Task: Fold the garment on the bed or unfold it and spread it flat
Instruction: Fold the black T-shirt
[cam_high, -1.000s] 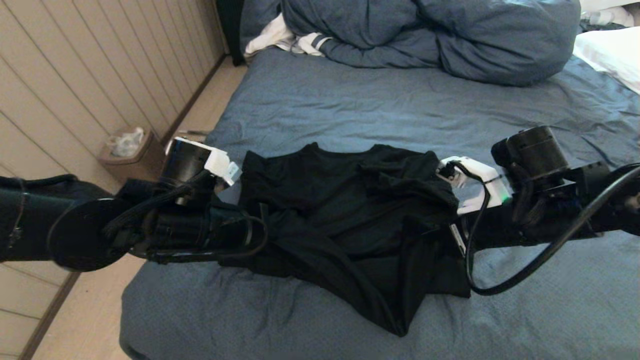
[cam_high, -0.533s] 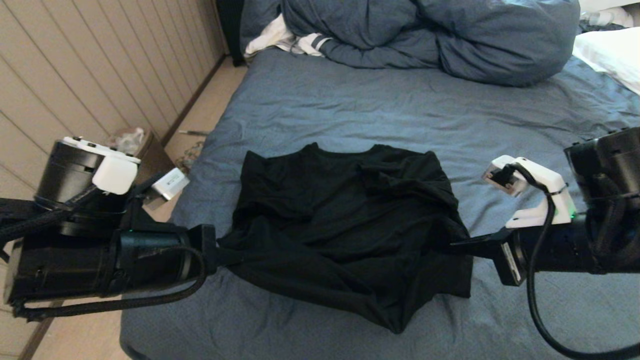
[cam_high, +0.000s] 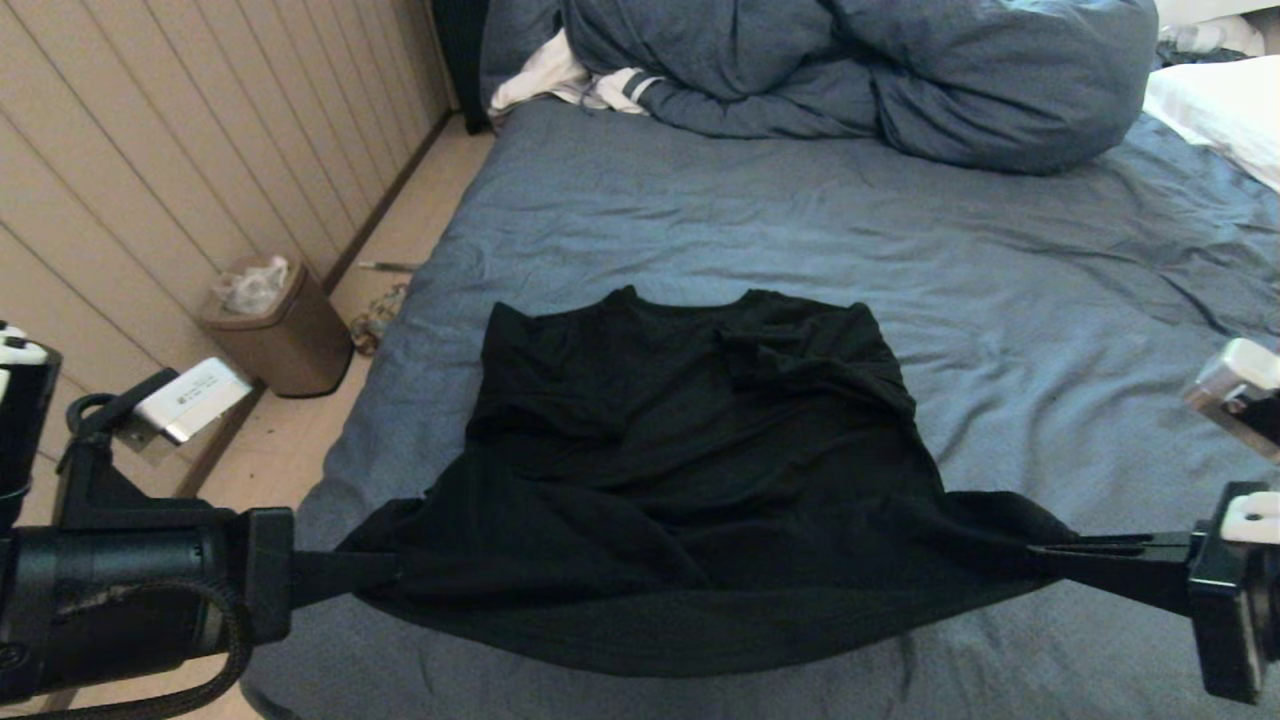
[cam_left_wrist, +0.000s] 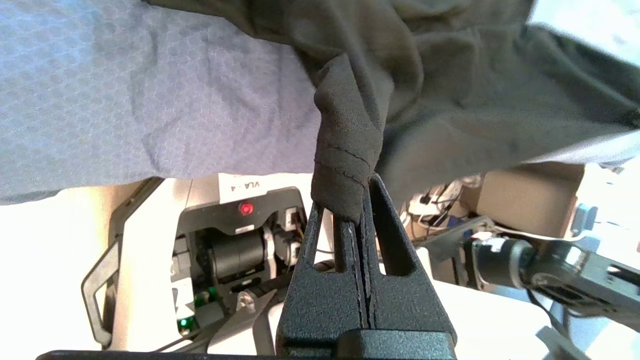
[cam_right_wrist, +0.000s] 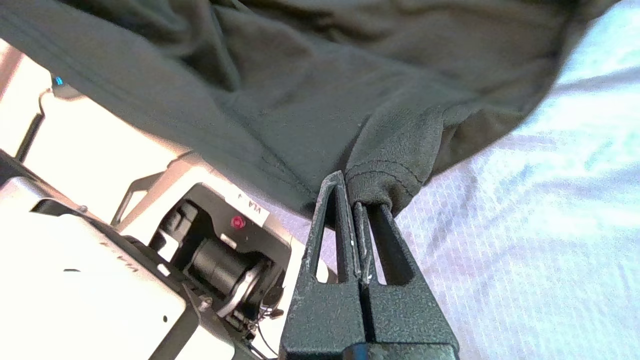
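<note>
The garment (cam_high: 680, 470), a plain black T-shirt, lies on the blue bed (cam_high: 760, 220) with its collar end far from me. Its near hem is lifted and stretched sideways between my two grippers. My left gripper (cam_high: 385, 575) is at the lower left, shut on the hem's left corner; the pinched, stitched hem (cam_left_wrist: 345, 175) shows in my left gripper (cam_left_wrist: 357, 207). At the lower right my right gripper (cam_high: 1045, 555) is shut on the other corner, where the hem (cam_right_wrist: 387, 177) bunches at my right gripper (cam_right_wrist: 357, 200). No print shows.
A bulky blue duvet (cam_high: 860, 70) and a white stripe-cuffed cloth (cam_high: 570, 80) lie at the bed's far end, a white pillow (cam_high: 1215, 105) at far right. A brown bin (cam_high: 270, 325) stands on the floor by the panelled wall, left of the bed.
Both arms have drawn back toward me and apart, each still gripping a hem corner. The folded-over lower half of the garment has been pulled open and now hangs taut between them.
</note>
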